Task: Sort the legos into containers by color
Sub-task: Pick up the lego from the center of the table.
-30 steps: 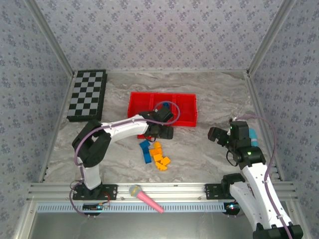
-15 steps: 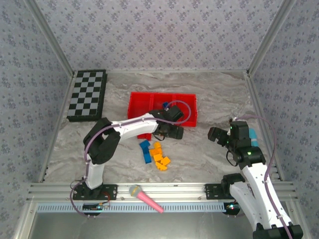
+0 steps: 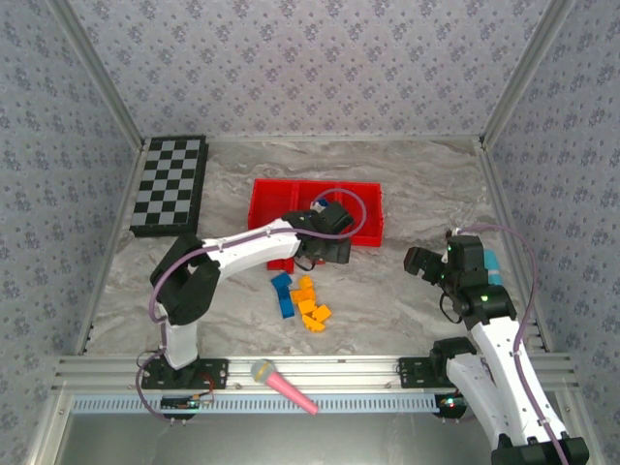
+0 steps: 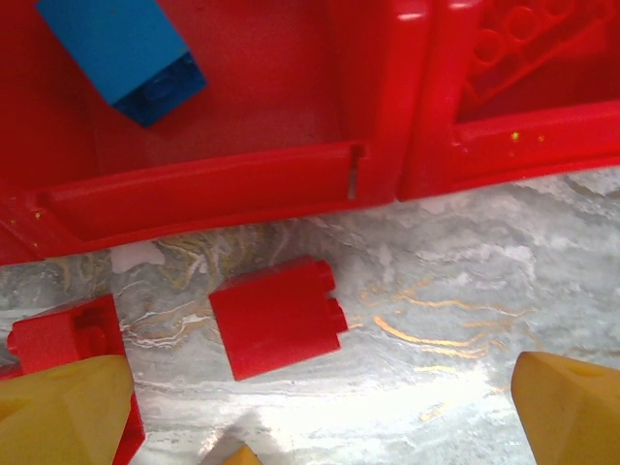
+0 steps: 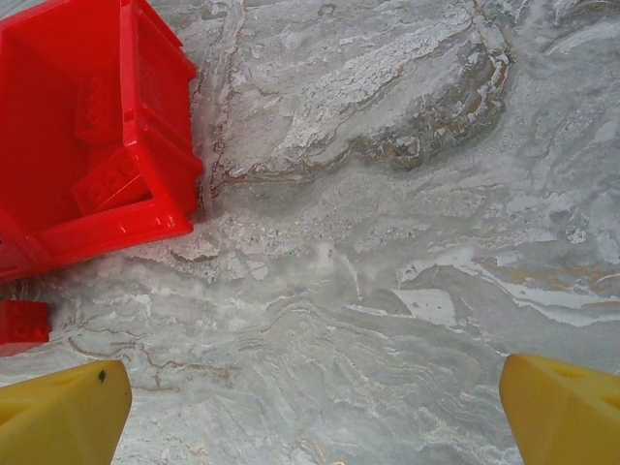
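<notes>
The red tray [image 3: 266,199] lies mid-table, and a blue lego [image 4: 126,53] rests in its middle compartment [image 4: 242,107]. Red legos [image 5: 107,179] lie in the right-hand compartment. My left gripper [image 3: 325,256] hovers open at the tray's front wall, empty, its yellow fingertips [image 4: 58,407] wide apart. Just ahead of the jaws a red lego [image 4: 276,318] lies on the table, another red lego [image 4: 63,339] to its left. Orange legos [image 3: 312,308] and blue legos [image 3: 282,295] sit in a loose pile in front of the tray. My right gripper [image 3: 415,262] hangs open and empty over bare marble.
A black-and-white checkerboard [image 3: 170,184] lies at the back left. A pink microphone toy [image 3: 281,383] rests on the rail at the near edge. The right wrist view has the tray's right corner [image 5: 174,208] at its left. Patterned walls close in the table.
My left arm swung right along the tray's front edge, then eased back a little. The right arm has not moved.
</notes>
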Robot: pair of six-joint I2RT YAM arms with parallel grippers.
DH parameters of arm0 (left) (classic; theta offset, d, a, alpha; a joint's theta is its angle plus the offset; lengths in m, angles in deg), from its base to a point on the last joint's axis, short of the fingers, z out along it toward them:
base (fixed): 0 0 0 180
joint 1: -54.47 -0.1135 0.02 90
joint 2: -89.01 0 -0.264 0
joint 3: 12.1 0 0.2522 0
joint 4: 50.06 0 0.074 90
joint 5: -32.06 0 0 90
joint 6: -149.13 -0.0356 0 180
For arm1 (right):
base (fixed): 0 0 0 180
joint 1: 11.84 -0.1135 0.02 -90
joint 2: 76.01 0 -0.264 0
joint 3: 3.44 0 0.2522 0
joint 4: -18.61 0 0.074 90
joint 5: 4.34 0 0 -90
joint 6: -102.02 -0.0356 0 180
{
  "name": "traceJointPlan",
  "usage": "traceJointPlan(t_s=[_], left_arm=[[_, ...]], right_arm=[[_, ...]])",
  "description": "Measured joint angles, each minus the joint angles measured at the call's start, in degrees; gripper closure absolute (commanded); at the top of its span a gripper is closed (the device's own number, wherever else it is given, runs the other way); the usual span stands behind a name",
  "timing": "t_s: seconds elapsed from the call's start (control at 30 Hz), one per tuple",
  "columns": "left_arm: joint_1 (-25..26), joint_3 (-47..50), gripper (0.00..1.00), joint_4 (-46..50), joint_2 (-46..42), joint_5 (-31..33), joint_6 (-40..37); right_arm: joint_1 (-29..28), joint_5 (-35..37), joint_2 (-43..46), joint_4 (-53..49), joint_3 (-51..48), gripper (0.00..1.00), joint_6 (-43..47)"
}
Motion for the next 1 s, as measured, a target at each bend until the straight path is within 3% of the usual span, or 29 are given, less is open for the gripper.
traceJointPlan(t_s=[0.17,0.5,1.0], left_arm=[[-0.09,0.87,0.01,-0.11,0.26,1.09,2.82],[-0.09,1.09,0.12,-2.58,4.46,2.93,6.40],[-0.09,4.35,0.34,-7.32,7.37,5.25,10.93]], right_arm=[[0.00,-0.07,0.00,0.00,0.00,0.00,0.00],[0.04,-1.40,0.11,0.37,0.00,0.01,0.33],[0.07,-2.21,0.81,1.25,-0.48,0.02,0.46]])
